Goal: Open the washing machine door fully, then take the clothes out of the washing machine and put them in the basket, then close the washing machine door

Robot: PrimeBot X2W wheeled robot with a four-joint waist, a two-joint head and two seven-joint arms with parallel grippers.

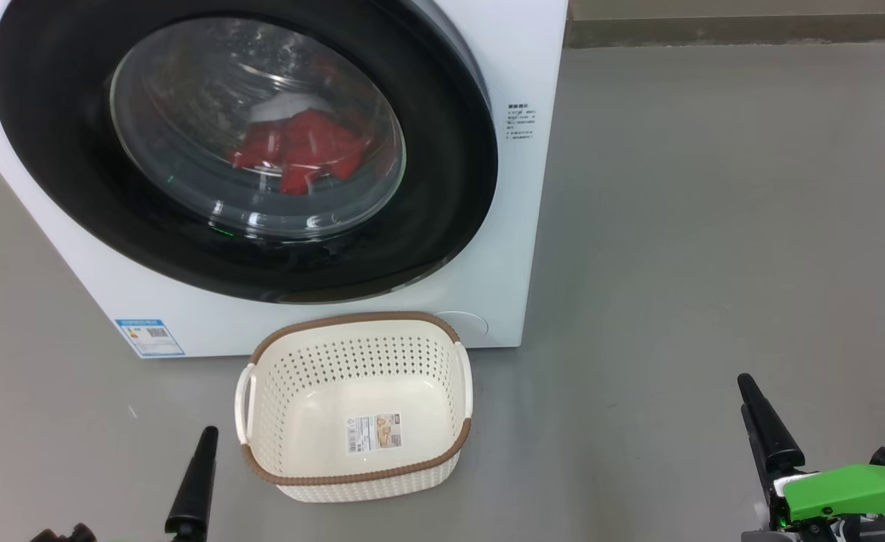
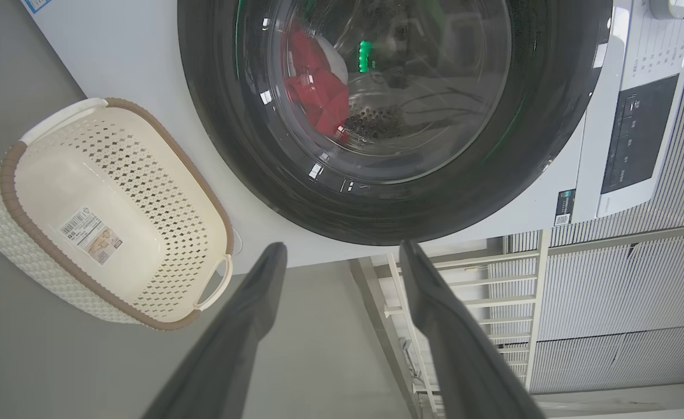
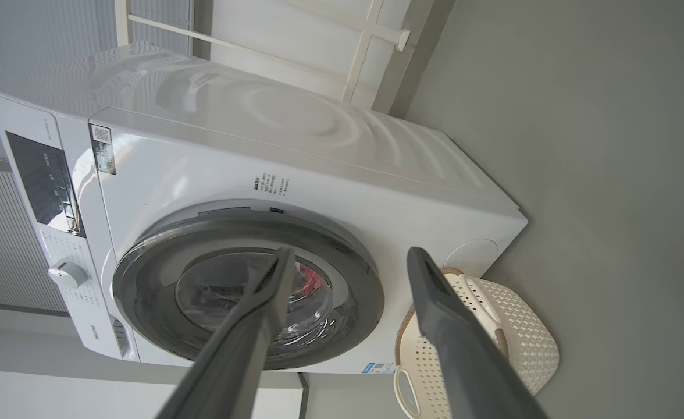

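Facing a big white front-loading washing machine (image 1: 518,226); its round, black-rimmed glass washing machine door (image 1: 74,150) sits slightly ajar. Bright red fabric clothes (image 1: 299,150) lie inside, behind the glass. Cream perforated plastic basket (image 1: 367,488), brown rim, upright on grey floor (image 1: 713,226) just before the machine. Left hand (image 2: 342,247) and right hand (image 3: 351,253): fingers spread, empty.

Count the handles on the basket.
2. One white handle on the basket's left side, the other on its right side, both just under the brown rim.
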